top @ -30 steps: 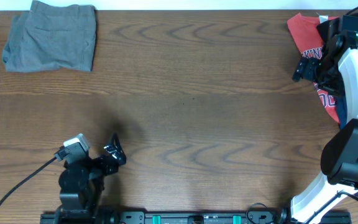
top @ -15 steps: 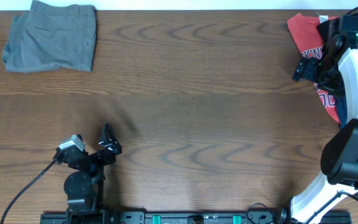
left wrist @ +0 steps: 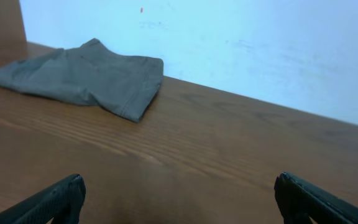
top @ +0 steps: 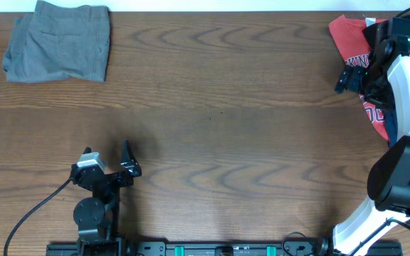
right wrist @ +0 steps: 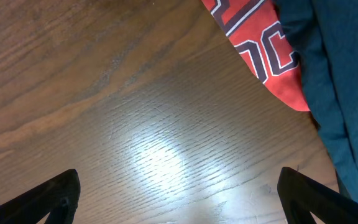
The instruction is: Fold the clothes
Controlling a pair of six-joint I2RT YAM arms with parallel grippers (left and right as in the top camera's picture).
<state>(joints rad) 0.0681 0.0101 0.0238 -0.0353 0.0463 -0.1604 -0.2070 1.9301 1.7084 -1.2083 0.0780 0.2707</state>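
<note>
Surface (top: 219, 114): brown wood grain, fills the overhead view. It carries all items noted below.

Grey-taupe shorts (top: 59, 41): lie at 10 o'clock on the surface, at the far edge, bunched roughly flat, with a stitched pocket line showing on the upper face. In the left wrist view the shorts (left wrist: 86, 78) sit at 11 o'clock, ahead of the fingers and well apart from them, close under a pale wall.

Red printed T-shirt (top: 344, 35): at 2 o'clock on the surface, partly covered by the right arm. The right wrist view shows the T-shirt (right wrist: 260, 50) with white-edged lettering at 1 o'clock. A navy garment (right wrist: 340, 93) overlaps it at 3 o'clock.

Right hand (top: 346, 75): over the inner edge of the T-shirt at 2 o'clock. In its own view the right hand (right wrist: 182, 199) has fingers spread wide, with bare wood between them. It has hold of nothing.

Left hand (top: 128, 160): at 7 o'clock, near the front edge, well apart from the shorts. In its own view the left hand (left wrist: 179, 202) has fingers spread wide and grips nothing.
</note>
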